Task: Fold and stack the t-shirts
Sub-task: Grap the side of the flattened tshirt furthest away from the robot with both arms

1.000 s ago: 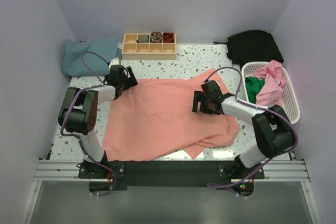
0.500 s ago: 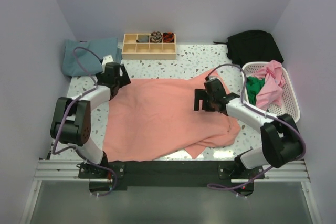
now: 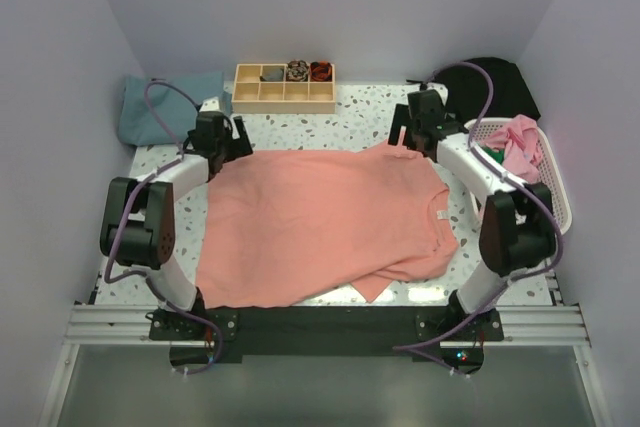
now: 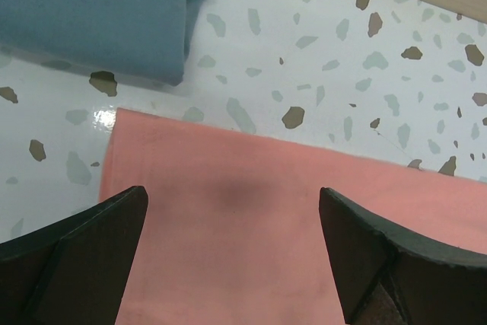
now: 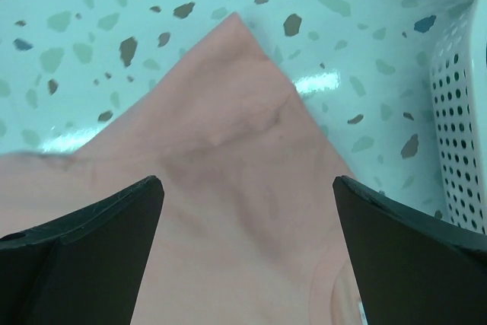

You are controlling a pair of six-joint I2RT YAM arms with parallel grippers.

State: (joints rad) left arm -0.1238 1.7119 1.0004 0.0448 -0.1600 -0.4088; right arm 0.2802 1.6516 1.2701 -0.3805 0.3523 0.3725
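Observation:
A salmon t-shirt point(image 3: 320, 222) lies spread on the speckled table, with its near right part still bunched. My left gripper point(image 3: 216, 139) is open and empty over the shirt's far left corner point(image 4: 228, 226). My right gripper point(image 3: 420, 127) is open and empty over the shirt's far right corner point(image 5: 236, 142). In both wrist views the jaws stand wide apart with only cloth between them. A folded blue t-shirt point(image 3: 165, 107) lies at the far left and also shows in the left wrist view point(image 4: 99, 13).
A white basket point(image 3: 555, 202) at the right holds pink point(image 3: 518, 152) and green garments; its wall shows in the right wrist view point(image 5: 464, 112). A wooden compartment box point(image 3: 283, 87) stands at the back. A black bag point(image 3: 485, 87) sits at the back right.
My right arm swung from the middle of the shirt to its far right corner, and that side now lies spread flat. My left gripper shifted a little toward the far left corner.

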